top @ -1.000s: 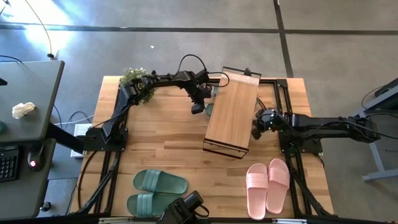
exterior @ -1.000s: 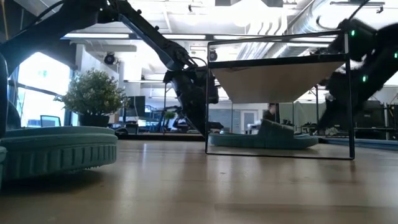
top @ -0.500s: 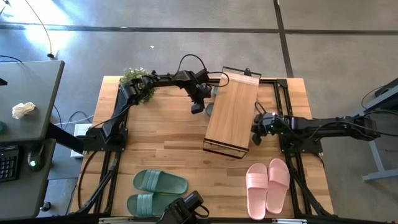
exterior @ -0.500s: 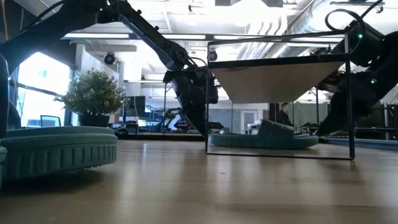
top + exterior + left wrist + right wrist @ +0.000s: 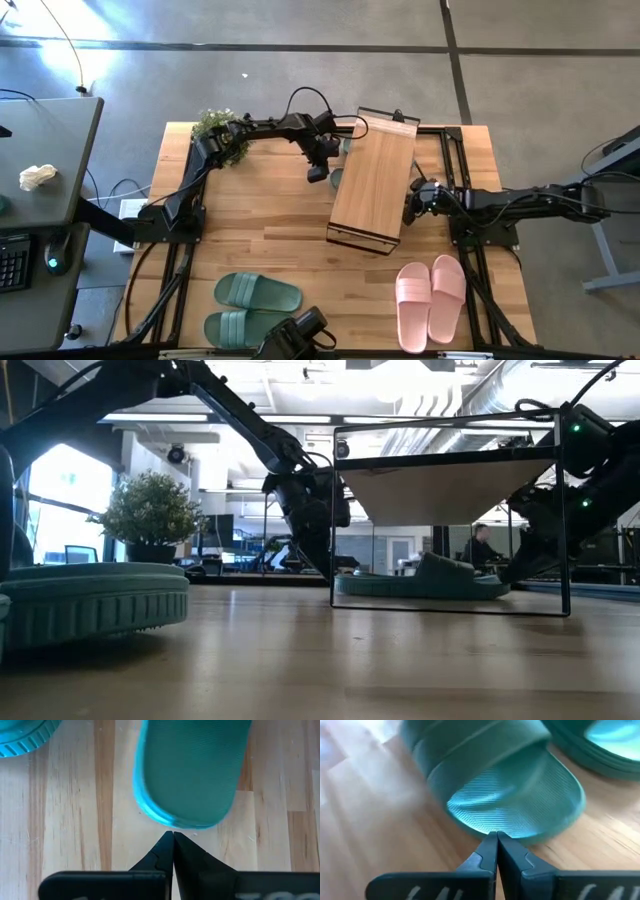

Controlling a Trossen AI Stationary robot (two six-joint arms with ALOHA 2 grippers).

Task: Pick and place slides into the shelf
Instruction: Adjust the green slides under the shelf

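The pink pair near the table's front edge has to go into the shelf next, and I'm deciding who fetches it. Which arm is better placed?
Probably the right. The right gripper, shut, sits beside the shelf on the same side as the pink pair. The left gripper, also shut, is across the shelf, farther away.

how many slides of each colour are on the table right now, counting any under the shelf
green slides in the open: 2
green slides under the shelf, seen in both wrist views: 2
pink slides: 2
total: 6
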